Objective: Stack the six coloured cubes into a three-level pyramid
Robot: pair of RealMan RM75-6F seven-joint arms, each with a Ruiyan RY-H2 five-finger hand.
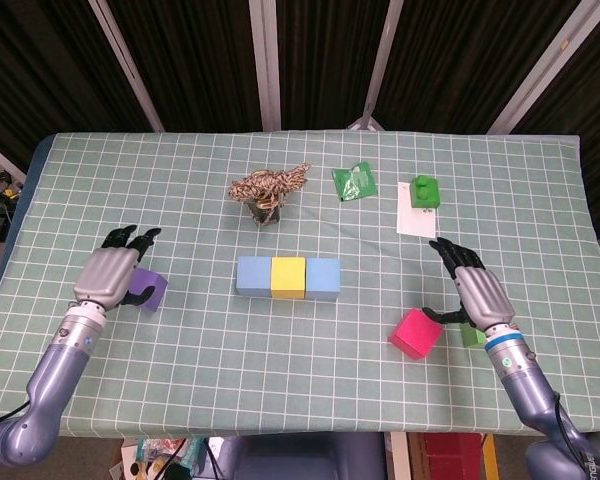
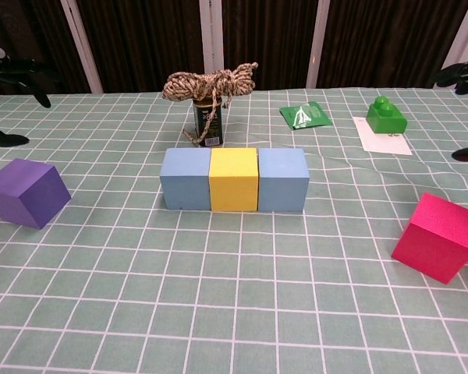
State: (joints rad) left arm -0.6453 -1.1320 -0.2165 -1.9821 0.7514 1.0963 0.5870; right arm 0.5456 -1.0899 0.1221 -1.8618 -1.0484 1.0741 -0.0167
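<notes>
A: The left hand (image 1: 115, 275) hovers over the purple cube (image 1: 148, 291), fingers spread, holding nothing.

B: Lower it squarely, pinch opposite faces, then seat it across a seam of the blue-yellow-blue row (image 1: 288, 278).

A: And the right hand (image 1: 477, 293)?

B: Also open and empty, just beside the pink cube (image 1: 415, 333) on the bench (image 1: 310, 380).

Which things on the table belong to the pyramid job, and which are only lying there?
For the job:
- two blue cubes with the yellow cube between them, in one row
- purple cube, under the left hand
- pink cube, beside the right hand
- green cube, mostly hidden by that hand

Lying about:
- can topped with twine
- green packet
- green toy brick on a white card
</notes>
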